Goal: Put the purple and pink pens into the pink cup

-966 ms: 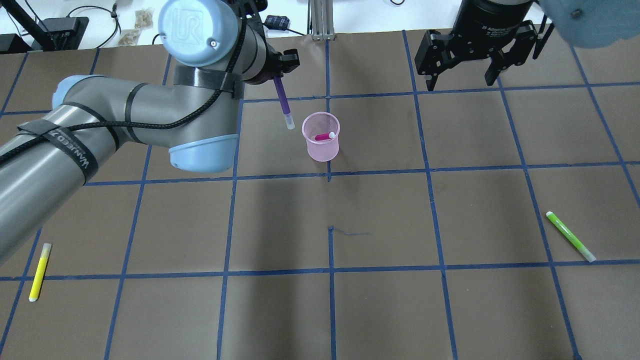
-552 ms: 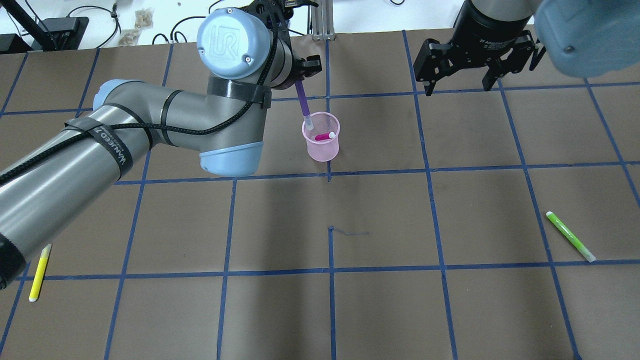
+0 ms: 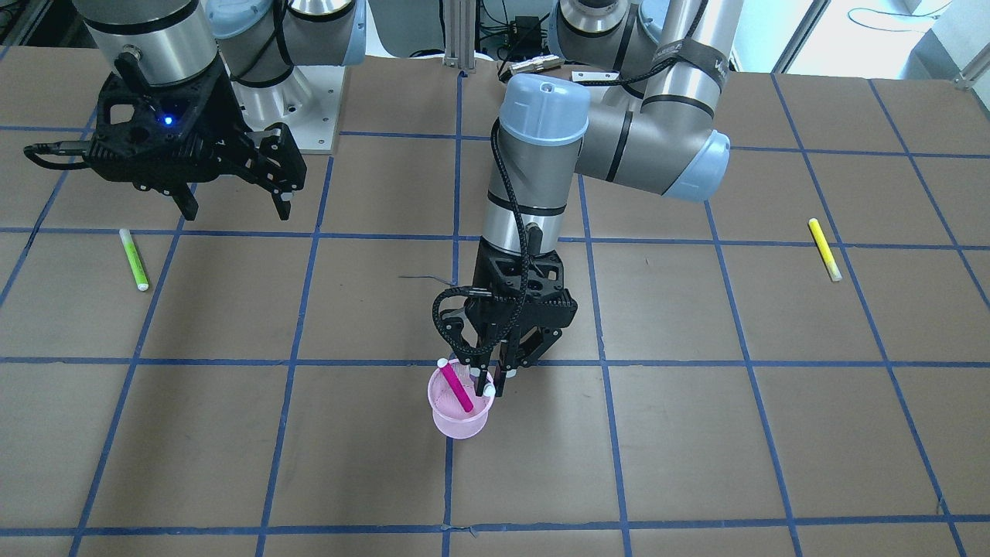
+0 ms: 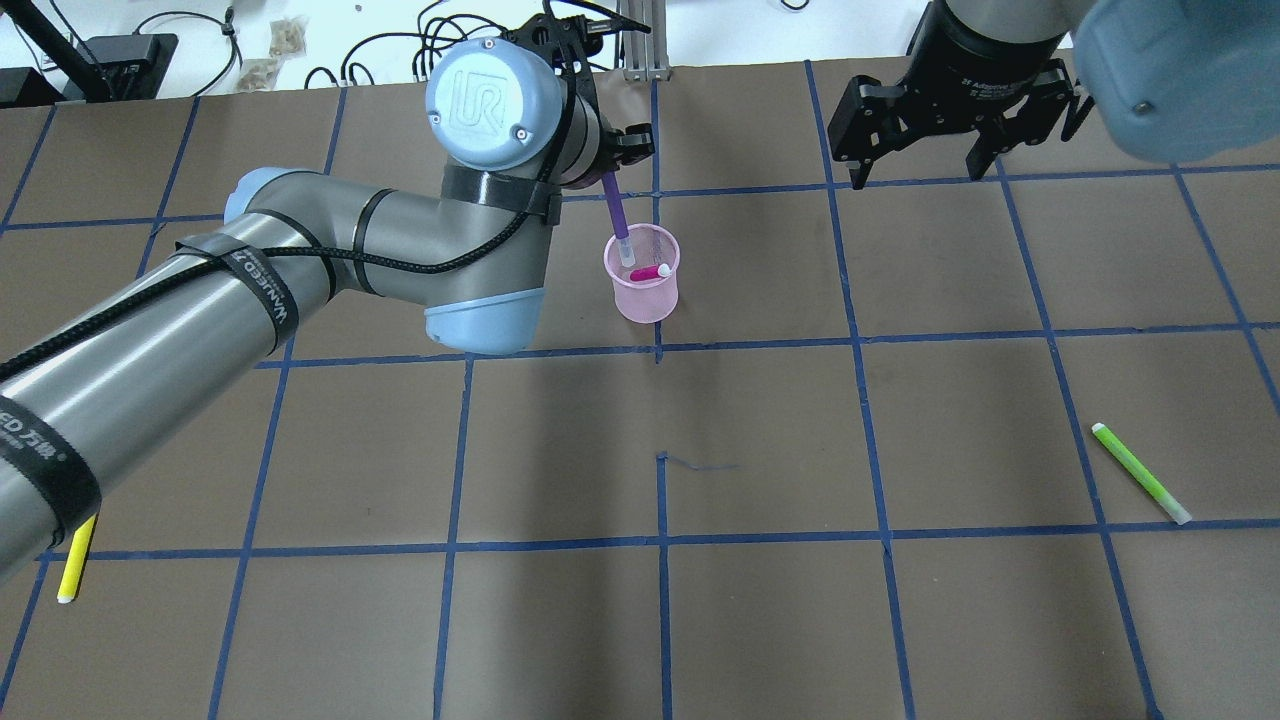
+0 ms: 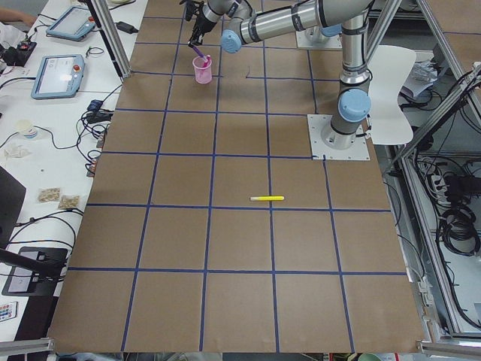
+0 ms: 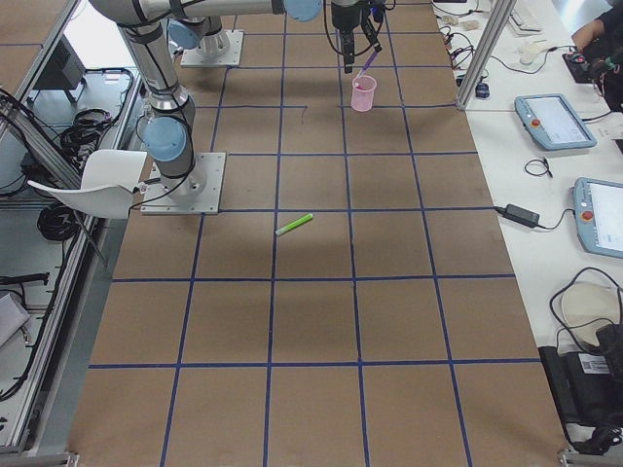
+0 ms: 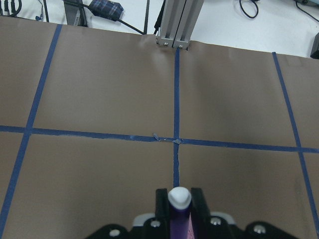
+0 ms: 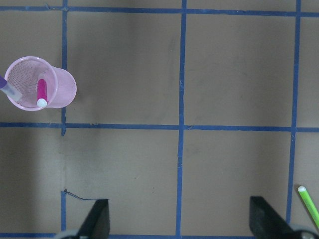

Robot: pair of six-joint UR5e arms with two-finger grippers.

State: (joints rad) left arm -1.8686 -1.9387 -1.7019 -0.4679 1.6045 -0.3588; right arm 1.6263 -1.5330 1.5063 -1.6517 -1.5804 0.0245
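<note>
At the far left of the overhead view a yellow highlighter lay on the brown table, partly hidden under the robot's left arm and well apart from everything else. That arm reached forward across the blue tape grid toward the middle of the far side. The left gripper pointed down, its fingers pressed together on the upper part of the purple pen. The left wrist view showed the pen's pale rounded end pinched between the two black fingers. The pen hung tilted, and its lower, light-coloured end sat inside the mouth of the pink cup, near the rim on the gripper's side. Whether that end touched the cup wall could not be told. The cup, of pink mesh, stood upright on a lengthwise tape line. Inside it the pink pen leaned at a slant, its white tip up near the rim. Further right, the right gripper hung above the table near its far edge, its fingers spread wide with nothing between them. At the far right a green highlighter lay flat and slantwise on the table, away from the cup and both grippers.
</note>
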